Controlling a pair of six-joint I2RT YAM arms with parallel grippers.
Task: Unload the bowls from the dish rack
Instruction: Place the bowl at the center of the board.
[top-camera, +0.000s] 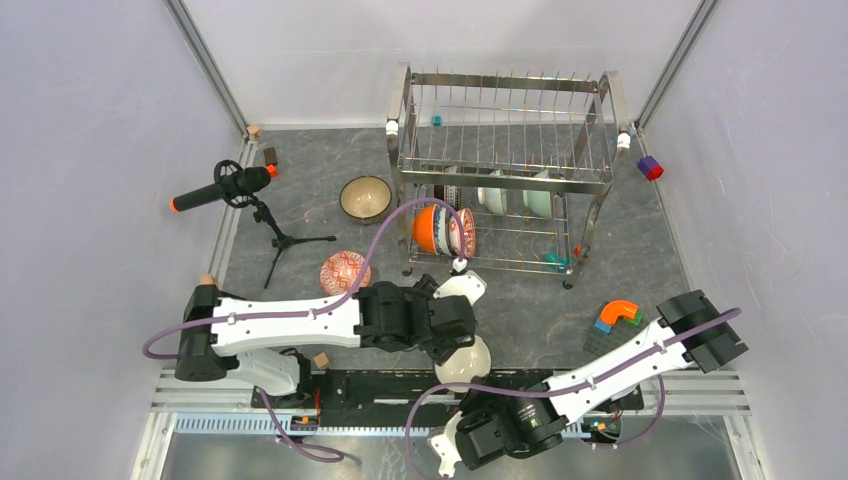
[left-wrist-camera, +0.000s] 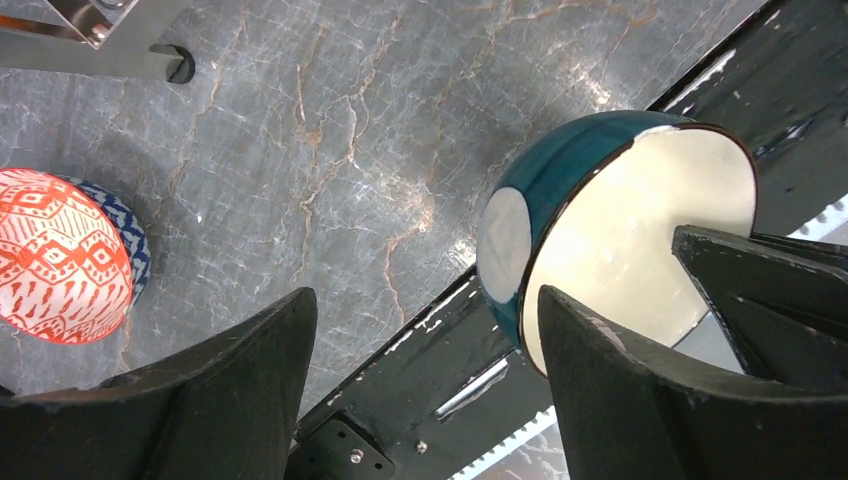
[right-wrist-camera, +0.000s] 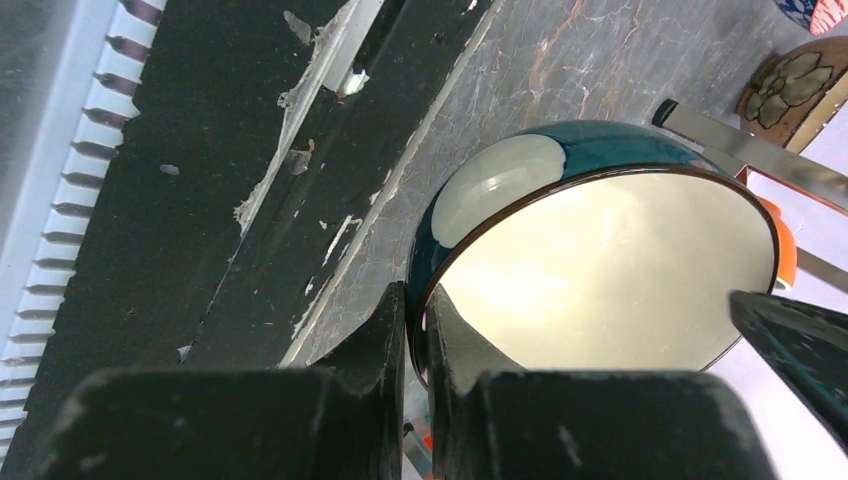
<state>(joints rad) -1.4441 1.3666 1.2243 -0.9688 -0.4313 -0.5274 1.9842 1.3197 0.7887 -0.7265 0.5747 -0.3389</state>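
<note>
The right claw (right-wrist-camera: 417, 305) fills the foreground of its wrist view, clenched on the dark rim of a teal bowl (right-wrist-camera: 600, 270) with a cream inside, one finger outside the wall and one inside. The left wrist view shows the left claw (left-wrist-camera: 425, 300) spread wide and gripping nothing, its right finger just beside that bowl; contact cannot be told. The top view shows the dish rack (top-camera: 505, 182) at the table's (top-camera: 640, 260) far edge, with an orange bowl (top-camera: 428, 228) and paler bowls (top-camera: 540, 200) on its lower tier, partly hidden by wires. The held bowl is tilted at the near edge, midway along. A red patterned bowl (top-camera: 344, 271) and a tan bowl (top-camera: 365, 197) rest left of the rack.
</note>
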